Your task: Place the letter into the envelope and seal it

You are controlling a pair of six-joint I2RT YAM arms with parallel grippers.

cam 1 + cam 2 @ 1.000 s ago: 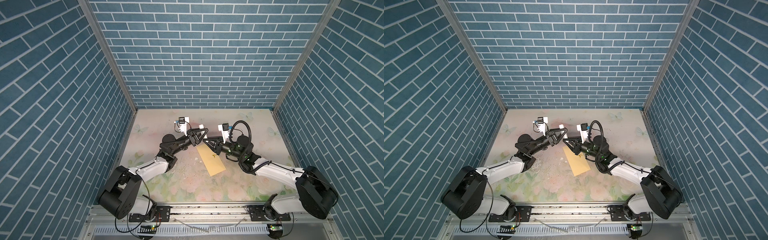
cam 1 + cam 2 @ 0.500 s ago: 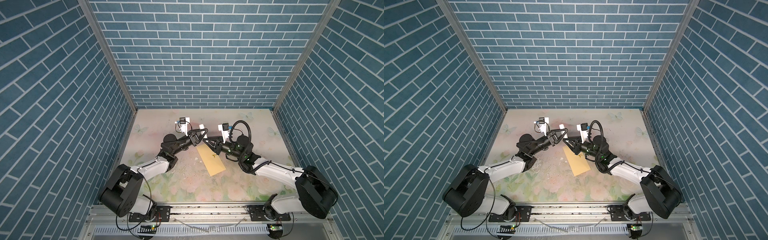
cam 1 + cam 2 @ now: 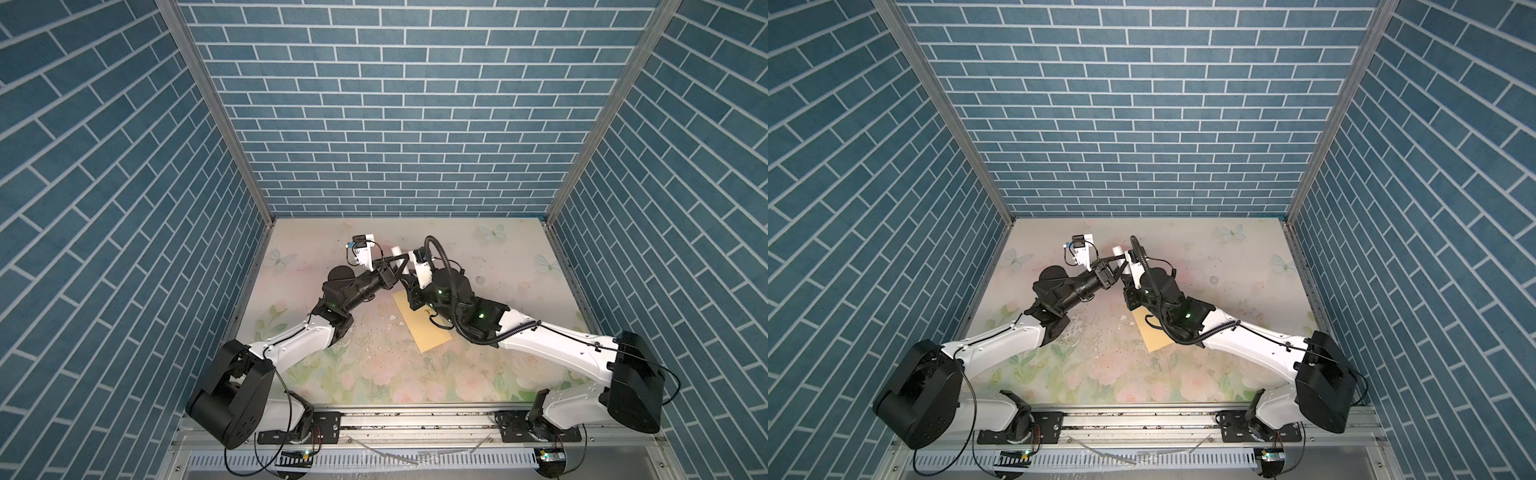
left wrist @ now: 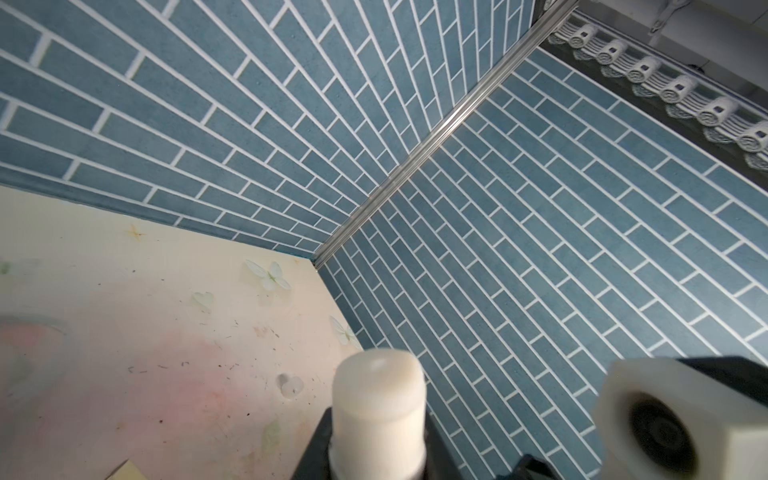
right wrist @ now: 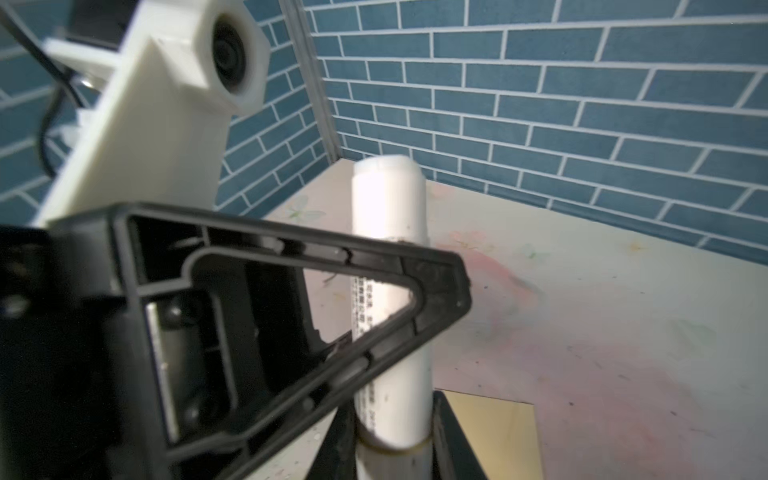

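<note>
left end effector (image 4: 376,440) pinches the white glue stick (image 5: 388,208) along its upper length and right end effector (image 5: 395,451) clamps its base, near the yellow envelope (image 3: 424,336) flat on the desk (image 3: 498,257), letter unseen; an off-axis pull could slip the stick loose.

Nothing can be read. Small dark print runs lengthwise down the white tube (image 5: 388,291), too blurred to make out. The envelope (image 3: 420,332) bears a small, illegible dark mark.
</note>
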